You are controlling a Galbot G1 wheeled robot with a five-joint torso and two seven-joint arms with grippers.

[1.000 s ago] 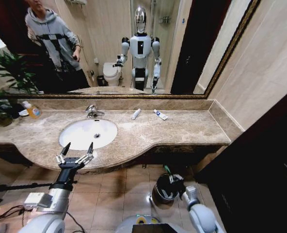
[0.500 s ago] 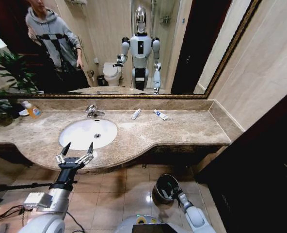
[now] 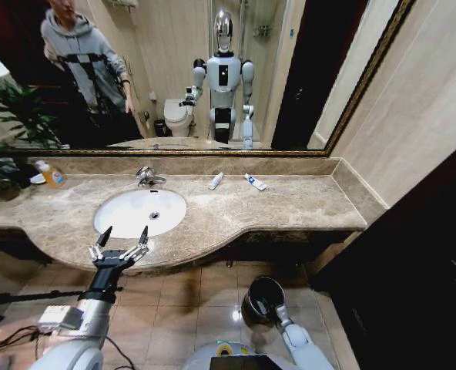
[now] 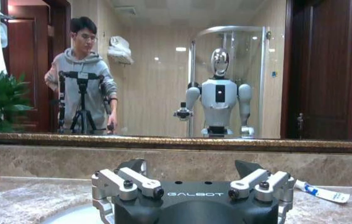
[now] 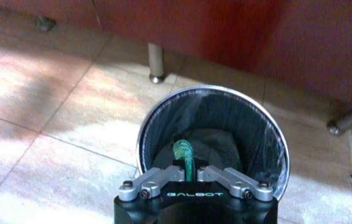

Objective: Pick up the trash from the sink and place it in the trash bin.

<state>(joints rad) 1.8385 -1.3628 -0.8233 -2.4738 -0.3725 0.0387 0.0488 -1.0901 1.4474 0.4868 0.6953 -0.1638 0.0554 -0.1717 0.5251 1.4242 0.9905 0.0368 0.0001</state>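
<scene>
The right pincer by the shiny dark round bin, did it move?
Yes. The right pincer came down, from high above the dark round metal trash bin to its mouth.

My right gripper point(image 5: 190, 174) is lower in the head view than a second ago and has come well down, at the mouth of the trash bin point(image 3: 262, 297) instead of high above it. Its fingers pinch a green stick point(image 5: 184, 156), I think, above the bin's dark liner.
</scene>
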